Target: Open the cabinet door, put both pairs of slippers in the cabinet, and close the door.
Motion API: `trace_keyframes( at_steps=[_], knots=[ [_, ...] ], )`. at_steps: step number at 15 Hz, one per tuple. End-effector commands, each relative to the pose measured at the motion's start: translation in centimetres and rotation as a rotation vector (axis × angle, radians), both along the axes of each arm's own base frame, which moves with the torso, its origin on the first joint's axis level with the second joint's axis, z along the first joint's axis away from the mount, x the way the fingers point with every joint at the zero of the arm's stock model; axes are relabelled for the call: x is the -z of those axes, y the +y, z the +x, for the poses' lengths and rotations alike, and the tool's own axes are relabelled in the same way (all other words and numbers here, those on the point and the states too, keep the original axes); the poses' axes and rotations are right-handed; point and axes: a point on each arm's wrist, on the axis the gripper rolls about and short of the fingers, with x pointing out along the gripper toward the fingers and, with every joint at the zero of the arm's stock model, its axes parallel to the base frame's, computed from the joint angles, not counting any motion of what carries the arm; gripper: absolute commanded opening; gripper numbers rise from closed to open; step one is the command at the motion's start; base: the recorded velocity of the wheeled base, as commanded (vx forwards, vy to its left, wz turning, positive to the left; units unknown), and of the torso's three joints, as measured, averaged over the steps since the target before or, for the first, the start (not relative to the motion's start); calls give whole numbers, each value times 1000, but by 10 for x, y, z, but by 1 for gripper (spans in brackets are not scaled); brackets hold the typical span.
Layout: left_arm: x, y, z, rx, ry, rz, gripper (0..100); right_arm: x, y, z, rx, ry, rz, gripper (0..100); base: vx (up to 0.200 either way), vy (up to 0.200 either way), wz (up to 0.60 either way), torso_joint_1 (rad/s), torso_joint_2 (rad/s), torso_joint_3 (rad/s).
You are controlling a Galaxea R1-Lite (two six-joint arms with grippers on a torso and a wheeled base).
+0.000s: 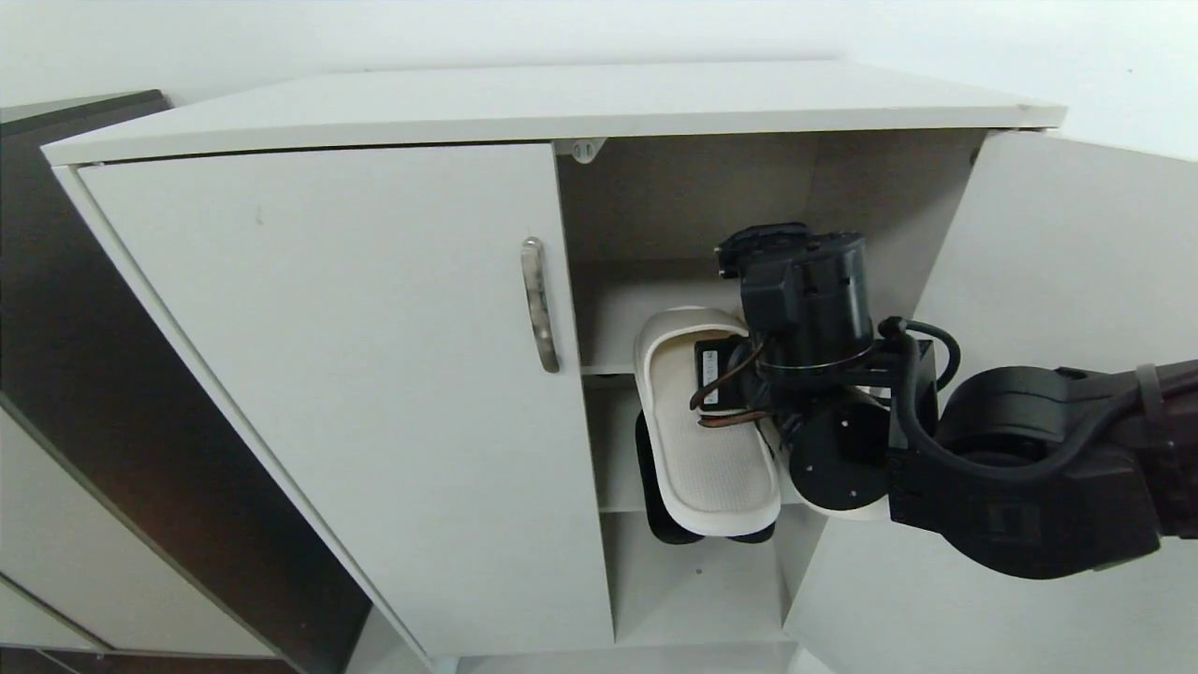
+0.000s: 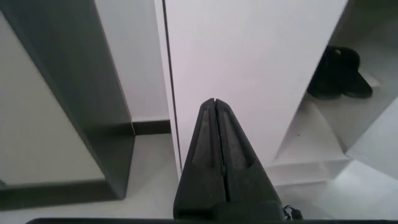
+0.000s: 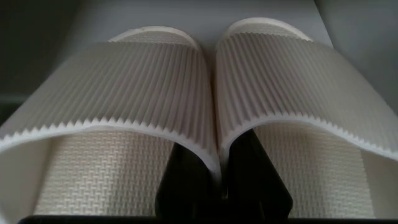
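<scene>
Presently, white slippers (image 3: pixel 155 81) are pinched together by the right end effector (image 3: pixel 222 186), so both may be shelved at once.

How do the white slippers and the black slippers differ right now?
The white slippers are pale; the black slippers are dark. The white slippers are clamped by the right gripper at the cabinet opening; the black slippers lie free on a shelf inside. Both are pairs set side by side.
</scene>
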Motion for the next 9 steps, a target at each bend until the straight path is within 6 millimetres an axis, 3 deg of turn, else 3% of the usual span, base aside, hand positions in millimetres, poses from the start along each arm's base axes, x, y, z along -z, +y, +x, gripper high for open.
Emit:
trace_keyframes(
  at_steps=[1,5,9],
  knots=[
    [0,0,0,0,0,-1,0,2,-2,-2,-1,-6,7,0,200,0,0,7,2,2],
    [0,0,0,-1,0,-1,0,18,-5,-3,-4,-3,-34,0,0,0,0,0,0,0],
    [0,0,0,-1,0,-1,0,24,1,19,-31,-71,-4,0,0,0,0,0,0,0]
  ],
)
